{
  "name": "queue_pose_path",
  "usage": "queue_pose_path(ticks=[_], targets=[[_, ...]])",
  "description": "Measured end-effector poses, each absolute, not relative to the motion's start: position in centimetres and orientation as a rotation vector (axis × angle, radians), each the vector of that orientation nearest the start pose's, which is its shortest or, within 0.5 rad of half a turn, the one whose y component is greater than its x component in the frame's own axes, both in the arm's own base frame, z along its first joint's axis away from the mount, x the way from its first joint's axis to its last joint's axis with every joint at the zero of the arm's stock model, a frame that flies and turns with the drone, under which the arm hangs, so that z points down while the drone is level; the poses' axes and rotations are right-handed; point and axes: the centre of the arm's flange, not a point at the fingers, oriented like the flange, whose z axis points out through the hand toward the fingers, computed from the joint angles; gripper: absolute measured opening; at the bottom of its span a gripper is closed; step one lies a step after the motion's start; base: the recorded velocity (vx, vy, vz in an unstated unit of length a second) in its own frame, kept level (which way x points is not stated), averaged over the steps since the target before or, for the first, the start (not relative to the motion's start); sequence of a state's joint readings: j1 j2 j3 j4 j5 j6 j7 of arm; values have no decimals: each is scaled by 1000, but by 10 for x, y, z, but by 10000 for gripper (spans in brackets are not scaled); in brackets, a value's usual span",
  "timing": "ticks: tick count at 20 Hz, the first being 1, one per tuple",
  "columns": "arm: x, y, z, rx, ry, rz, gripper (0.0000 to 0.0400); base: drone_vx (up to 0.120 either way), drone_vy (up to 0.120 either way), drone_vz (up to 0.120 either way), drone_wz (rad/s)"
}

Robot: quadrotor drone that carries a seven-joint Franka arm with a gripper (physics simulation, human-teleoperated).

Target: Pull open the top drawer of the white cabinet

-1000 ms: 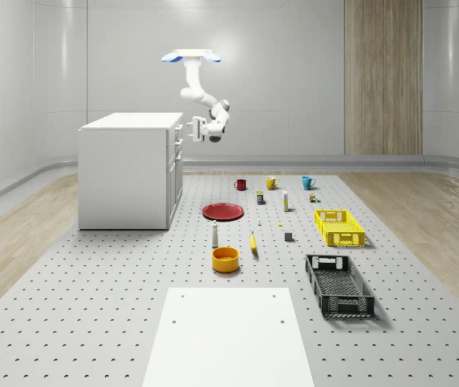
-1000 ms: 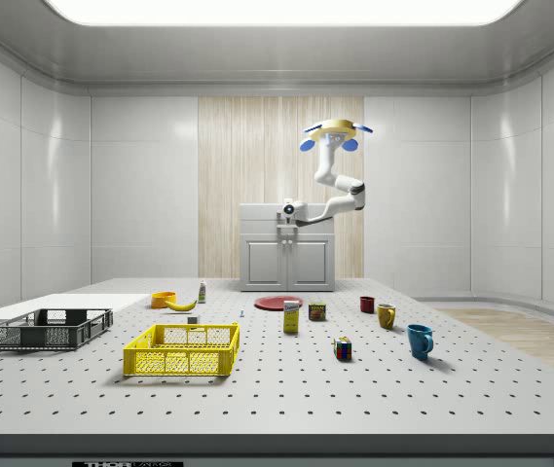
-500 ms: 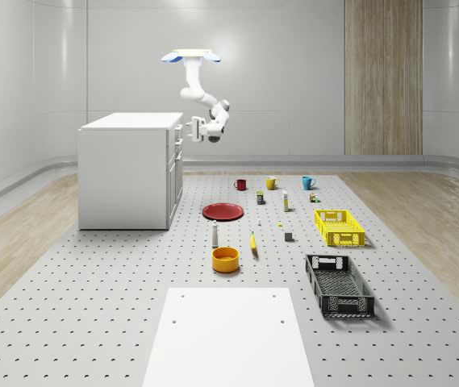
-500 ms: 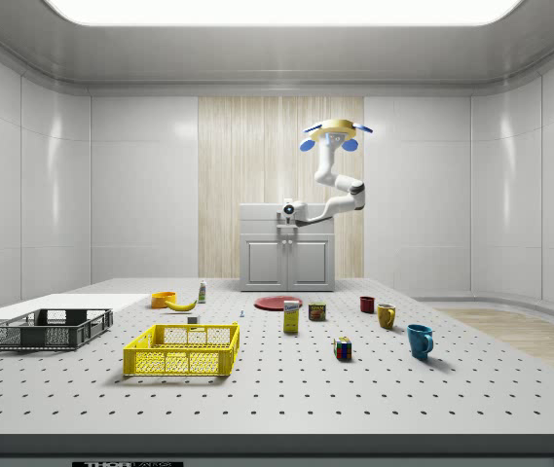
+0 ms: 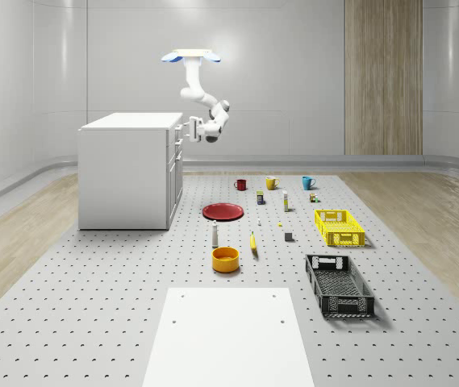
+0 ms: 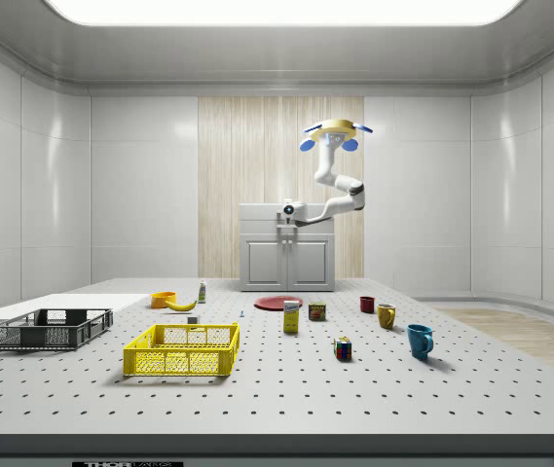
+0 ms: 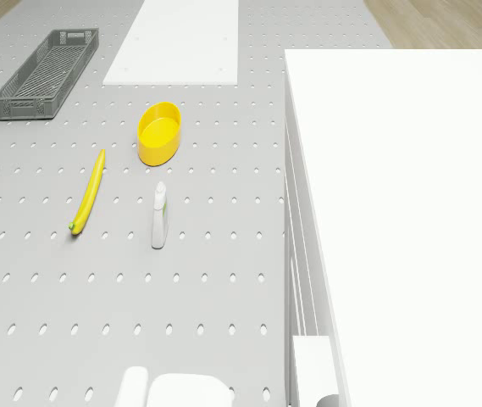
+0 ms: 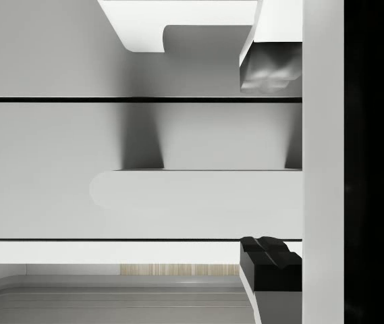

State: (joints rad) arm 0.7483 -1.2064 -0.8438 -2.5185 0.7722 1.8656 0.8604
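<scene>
**Gripper at top drawer handle, drone hovering beside cabinet**

The gripper (image 8: 270,162) sits at the front of the white cabinet (image 5: 128,173), level with the top drawer (image 8: 138,135). In the wrist view its fingers (image 8: 270,260) are spread, one to either side of the drawer handle (image 8: 198,202), with the bar lying between them and not clamped. The top drawer front appears flush with the cabinet face, not pulled out.

The arm (image 5: 202,97) bends from the gripper up to the drone (image 5: 190,56), which hovers in the air just off the cabinet's drawer side, above the perforated table (image 5: 92,282).

On the table below lie a red plate (image 5: 223,211), a white bottle (image 7: 159,215), a banana (image 7: 88,192) and a yellow bowl (image 7: 158,133).
</scene>
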Motion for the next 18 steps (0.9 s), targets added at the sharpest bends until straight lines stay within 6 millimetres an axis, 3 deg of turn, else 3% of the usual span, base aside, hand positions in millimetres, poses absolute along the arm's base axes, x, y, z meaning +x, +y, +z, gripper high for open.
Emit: queue_pose_path(ticks=[18], targets=[[307, -63, 572, -1483, 613, 613, 311, 0, 0, 0, 0]])
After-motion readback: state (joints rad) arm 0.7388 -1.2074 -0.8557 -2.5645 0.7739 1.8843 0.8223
